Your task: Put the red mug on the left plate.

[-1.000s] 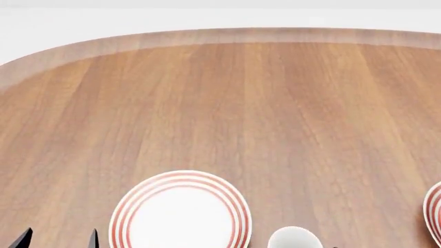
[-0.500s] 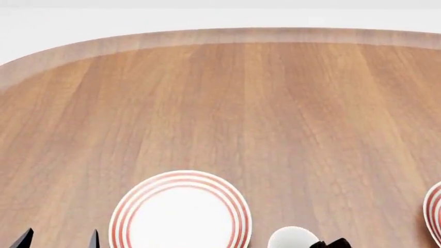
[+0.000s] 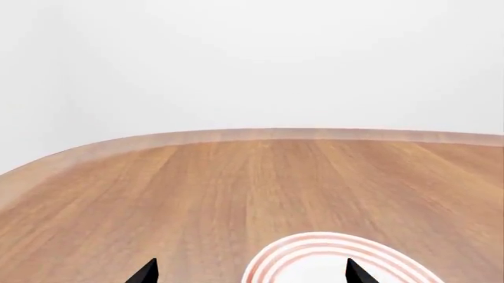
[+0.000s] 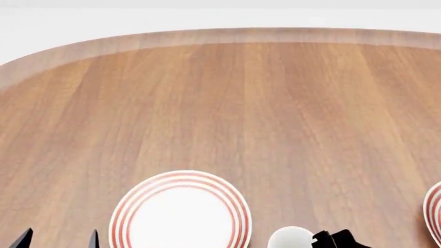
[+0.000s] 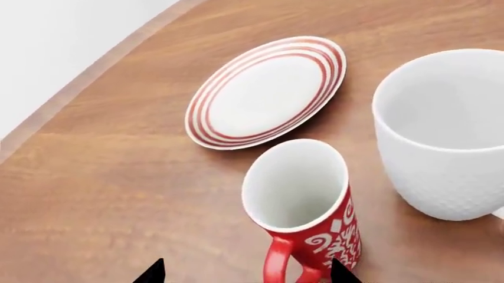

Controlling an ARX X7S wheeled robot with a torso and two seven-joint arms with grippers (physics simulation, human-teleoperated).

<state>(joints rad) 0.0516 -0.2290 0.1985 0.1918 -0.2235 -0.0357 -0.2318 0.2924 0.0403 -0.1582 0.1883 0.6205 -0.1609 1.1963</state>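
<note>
The red mug (image 5: 303,203), red with white scrolls and a white inside, stands upright in the right wrist view only; it is below the edge of the head view. My right gripper (image 5: 244,276) is open, with the mug's handle (image 5: 277,262) between its fingertips and no contact visible. Part of it shows as a black shape (image 4: 334,239) in the head view. The left plate (image 4: 180,214), white with red rings, lies beyond the mug (image 5: 268,91). My left gripper (image 3: 250,277) is open and empty, low over the table beside the plate (image 3: 339,259).
A larger plain white mug (image 5: 445,130) stands close beside the red mug, and its rim (image 4: 293,238) shows in the head view. A second ringed plate (image 4: 434,212) is cut off at the right edge. The wooden table (image 4: 241,103) has a rounded far-left edge.
My right gripper has come up into the head view at the bottom, just right of the white mug. The left gripper and the plates have not moved.
</note>
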